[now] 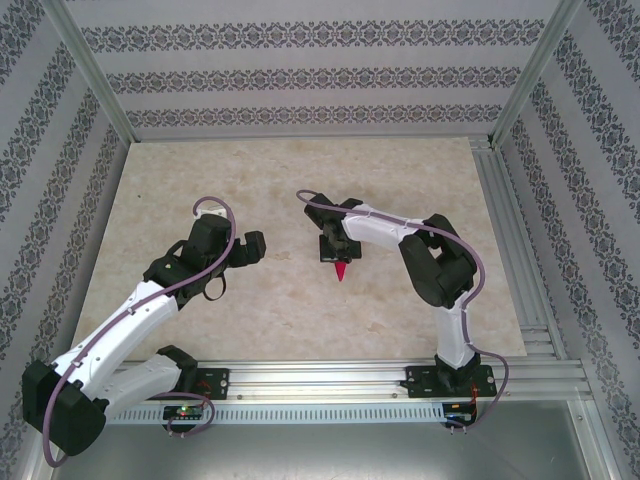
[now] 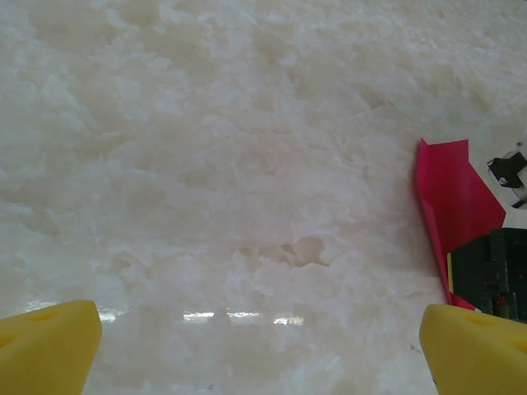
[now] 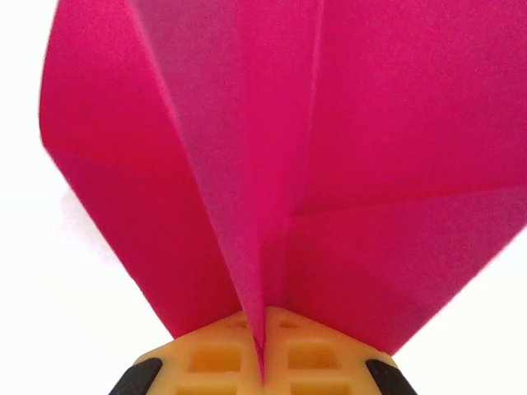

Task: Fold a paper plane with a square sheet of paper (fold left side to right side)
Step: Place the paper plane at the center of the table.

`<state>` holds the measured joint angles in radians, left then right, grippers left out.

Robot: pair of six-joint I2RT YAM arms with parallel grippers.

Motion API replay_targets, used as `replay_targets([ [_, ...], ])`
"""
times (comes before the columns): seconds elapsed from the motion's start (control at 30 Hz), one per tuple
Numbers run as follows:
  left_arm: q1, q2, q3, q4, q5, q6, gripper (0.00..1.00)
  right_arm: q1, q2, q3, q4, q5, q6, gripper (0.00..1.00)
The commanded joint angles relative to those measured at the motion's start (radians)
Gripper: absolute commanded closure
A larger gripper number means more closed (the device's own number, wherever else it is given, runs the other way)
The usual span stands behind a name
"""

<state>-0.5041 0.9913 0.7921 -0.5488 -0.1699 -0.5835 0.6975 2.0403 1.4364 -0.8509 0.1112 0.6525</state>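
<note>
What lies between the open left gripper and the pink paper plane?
Bare table runs from the left gripper to the paper plane, which the right gripper pinches; the top external view shows the stretch.

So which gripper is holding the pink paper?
The right gripper, shut on the paper plane at its centre crease; the left gripper stands open above the table, holding nothing.

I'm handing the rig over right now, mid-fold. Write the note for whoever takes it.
Left gripper: open, empty, over the table, to the left of the paper.
Right gripper: shut on the pink paper plane, pinching its centre crease near mid-table.
Paper: a pointed wedge with several creases; I cannot tell whether its tip touches the table.
Done: the main folds look made.
Left: probably check for any remaining fold, then set it down and release.
</note>
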Motion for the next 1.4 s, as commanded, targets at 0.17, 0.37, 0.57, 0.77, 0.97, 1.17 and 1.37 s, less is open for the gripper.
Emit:
replay_targets([
  [0.17, 0.004, -0.010, 0.009, -0.030, -0.005, 0.024, 0.00, -0.010, 0.025, 0.022, -0.024, -0.006, -0.023, 1.00],
  [0.37, 0.005, -0.008, 0.009, -0.029, -0.003, 0.022, 0.00, -0.011, -0.005, 0.047, -0.058, 0.004, -0.043, 0.89],
  [0.57, 0.004, -0.008, 0.007, -0.028, -0.003, 0.021, 0.00, -0.011, -0.031, 0.054, -0.074, 0.008, -0.055, 0.84],
  [0.77, 0.005, -0.008, 0.009, -0.031, -0.003, 0.021, 0.00, -0.009, -0.052, 0.061, -0.096, 0.018, -0.055, 0.76],
  [0.97, 0.004, -0.008, 0.009, -0.030, -0.003, 0.018, 0.00, -0.003, -0.089, 0.073, -0.129, 0.022, -0.059, 0.69],
  [1.17, 0.005, -0.013, 0.018, -0.037, -0.033, -0.002, 0.00, 0.000, -0.175, 0.110, -0.195, 0.050, -0.089, 0.60],
  [1.37, 0.005, -0.014, 0.046, -0.065, -0.131, -0.030, 0.00, -0.024, -0.371, 0.070, -0.197, 0.184, -0.180, 0.45],
])
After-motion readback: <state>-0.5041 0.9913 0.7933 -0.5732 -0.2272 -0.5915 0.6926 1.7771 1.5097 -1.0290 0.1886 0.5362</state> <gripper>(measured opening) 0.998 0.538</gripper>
